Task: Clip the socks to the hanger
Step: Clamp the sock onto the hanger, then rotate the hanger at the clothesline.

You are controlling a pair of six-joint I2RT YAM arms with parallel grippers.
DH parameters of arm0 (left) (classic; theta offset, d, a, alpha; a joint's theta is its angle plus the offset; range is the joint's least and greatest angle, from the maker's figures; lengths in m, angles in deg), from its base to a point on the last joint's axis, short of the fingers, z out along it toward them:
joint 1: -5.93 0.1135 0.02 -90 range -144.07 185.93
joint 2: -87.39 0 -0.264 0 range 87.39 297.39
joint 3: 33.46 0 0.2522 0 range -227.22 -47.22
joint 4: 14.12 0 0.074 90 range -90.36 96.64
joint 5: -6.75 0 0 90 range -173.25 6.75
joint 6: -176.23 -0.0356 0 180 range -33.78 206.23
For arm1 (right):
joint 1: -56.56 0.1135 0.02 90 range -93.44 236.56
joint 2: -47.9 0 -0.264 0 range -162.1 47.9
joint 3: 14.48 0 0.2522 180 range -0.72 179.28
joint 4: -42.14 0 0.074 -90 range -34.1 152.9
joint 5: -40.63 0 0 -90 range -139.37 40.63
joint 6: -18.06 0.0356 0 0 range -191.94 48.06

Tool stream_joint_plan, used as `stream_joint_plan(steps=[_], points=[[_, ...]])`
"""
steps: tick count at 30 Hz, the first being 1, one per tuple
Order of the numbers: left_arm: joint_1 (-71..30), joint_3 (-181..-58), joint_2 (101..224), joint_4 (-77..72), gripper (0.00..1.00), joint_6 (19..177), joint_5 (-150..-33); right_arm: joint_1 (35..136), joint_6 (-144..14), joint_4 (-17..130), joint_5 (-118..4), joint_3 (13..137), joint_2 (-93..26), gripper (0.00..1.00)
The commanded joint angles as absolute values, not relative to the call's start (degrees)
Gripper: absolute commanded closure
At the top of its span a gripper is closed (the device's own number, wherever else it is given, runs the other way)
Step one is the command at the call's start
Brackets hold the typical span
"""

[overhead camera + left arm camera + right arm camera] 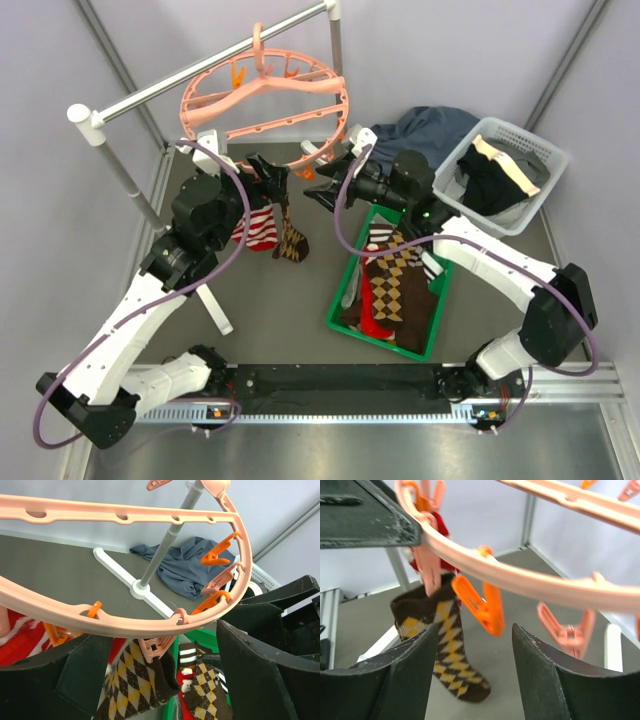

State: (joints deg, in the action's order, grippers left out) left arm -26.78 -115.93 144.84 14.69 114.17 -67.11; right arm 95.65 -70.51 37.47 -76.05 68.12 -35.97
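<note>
The left gripper and right gripper gaped empty just under the hanger rim, near a clipped sock.

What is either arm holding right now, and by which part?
Nothing. The left gripper and right gripper both have empty jaws standing apart; the argyle sock hangs from the hanger by a pink clip.

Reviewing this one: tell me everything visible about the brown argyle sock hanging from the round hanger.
The brown argyle sock looks knitted, dark brown with yellow and tan diamonds. It hangs limp with the cuff up and the toe down, and the foot is angled to one side. A pale pink clip under the salmon hanger ring pinches its cuff. A red-and-white striped sock hangs close beside it from the same ring.
</note>
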Motion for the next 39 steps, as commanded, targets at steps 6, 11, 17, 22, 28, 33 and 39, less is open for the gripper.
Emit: stream_joint_plan(steps=[6,11,17,22,28,33,39], points=[[-26.7,-116.7,142.9,13.5,0.12,112.8,-67.3,94.6,-71.3,33.4,-85.1,75.3,-41.0,0.39],[-26.7,-117.1,142.9,14.0,0.12,112.6,-68.7,93.8,-70.8,32.8,-85.8,75.9,-42.6,0.39],[-26.7,-116.9,142.8,14.1,0.12,112.3,-69.4,92.1,-68.1,30.2,-89.7,76.3,-44.0,0.40],[-26.7,-117.3,142.7,14.3,0.12,112.2,-69.7,91.8,-67.8,30.4,-92.5,77.7,-45.4,0.42],[-26.7,-117.7,142.8,14.3,0.12,112.0,-70.3,91.4,-67.5,30.4,-94.9,78.7,-46.7,0.52],[-26.7,-118.3,142.8,14.5,0.12,112.2,-72.4,91.4,-67.3,30.4,-96.4,78.3,-46.8,0.69],[-26.7,-119.6,142.4,15.2,0.12,112.9,-75.3,91.5,-65.2,28.0,-96.0,75.7,-44.1,0.87]])
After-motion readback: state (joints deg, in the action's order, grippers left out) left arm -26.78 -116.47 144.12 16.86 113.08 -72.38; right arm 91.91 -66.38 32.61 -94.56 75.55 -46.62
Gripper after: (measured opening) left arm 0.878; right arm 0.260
